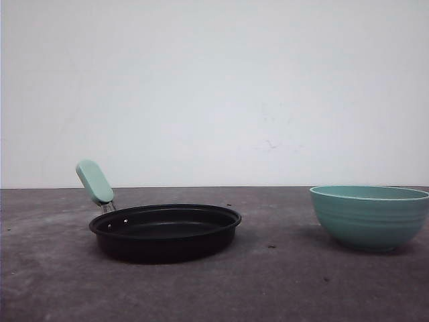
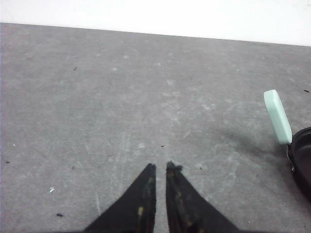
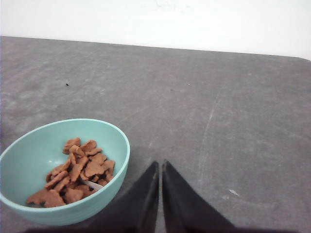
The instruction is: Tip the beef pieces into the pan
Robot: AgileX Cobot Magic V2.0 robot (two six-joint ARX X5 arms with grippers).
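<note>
Right wrist view: beef pieces (image 3: 75, 170) in bowl (image 3: 29, 145) beside nearly closed, empty right claw (image 3: 160, 167).

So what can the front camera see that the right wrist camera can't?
Only the front view has the pan, black with a mint-green handle, sitting on the table to the left of the bowl. From there you can't see inside the bowl.

Only the right wrist view looks down into the bowl and finds the beef pieces, a heap of reddish-brown chunks. It also has the right hand, fingers nearly together, next to the bowl.

Both share the teal bowl, the grey table and the white wall.
</note>
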